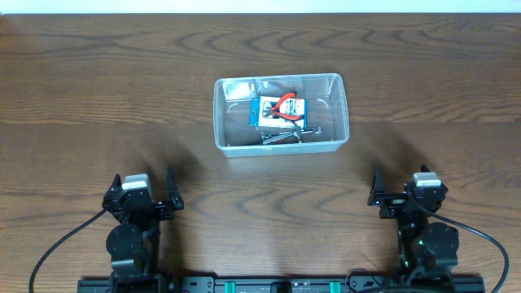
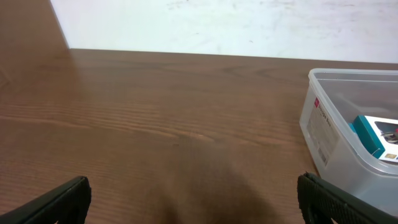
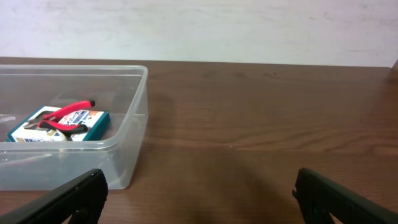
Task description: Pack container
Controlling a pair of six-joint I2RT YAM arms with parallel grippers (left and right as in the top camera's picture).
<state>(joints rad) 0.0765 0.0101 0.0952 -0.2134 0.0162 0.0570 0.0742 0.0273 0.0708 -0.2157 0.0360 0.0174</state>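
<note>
1. Where things stand: the container [image 1: 218, 114] sits mid-desk on the far side, well apart from both arms. The left fingers [image 2: 59, 200] and right fingers [image 3: 71, 194] are spread wide and hold nothing, raised above the desk at the near edge.
2. Contents: a box [image 1: 269, 114] lies flat inside with red pliers [image 1: 286, 104] on top of it. Some loose metal bits [image 1: 285, 136] lie along the near wall. You have nothing else on the desk [image 1: 98, 81] to pack, and no lid is in view.
3. Risk, sliding: the tub looks light and the wood smooth. If you nudge a wall from the side, it will likely skate or turn rather than hold.
4. Risk, rim catch: the walls are clear and hard to read from the wrist views. If you come in low, a fingertip may hook the rim and tip the tub toward you.
5. Risk, spill: the pliers rest loose on the box. If you jolt or tilt the tub, they could slip off or jump the wall.
6. Risk, arm clash: the tub sits between the arms. If you reach with both at once, the fingers may meet over it.
7. Risk, bad grip: if you pinch one thin wall, it may flex and pop free.
</note>
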